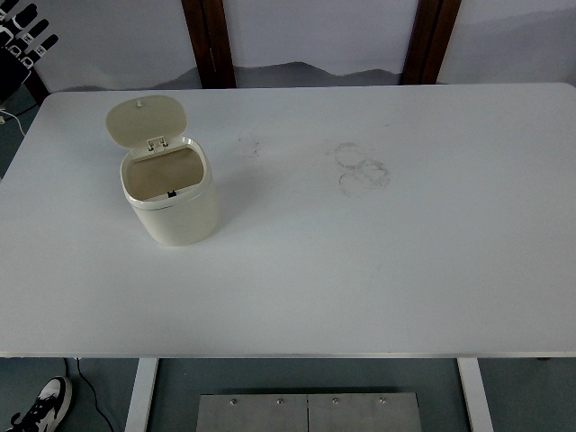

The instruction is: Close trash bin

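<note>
Cream plastic trash bin (171, 200), small, round-cornered, upright in the left-centre of the frame on the white table (378, 270). Lid (146, 121): open, swung back on a hinge at the bin's far rim, standing nearly upright and leaning toward the upper left; inner face turned to the camera. Mouth of bin: uncovered; nothing discernible inside. Closing direction, by judgement: lid must come forward and down, toward the frame's bottom. Hands: left robot hand in view at the top-left corner, fingers open; right hand out of view; bin sits nearer the left edge, so the left arm looks better placed. Surroundings: faint ring marks (363, 167) on the tabletop, upper centre, well apart from the bin.
</note>
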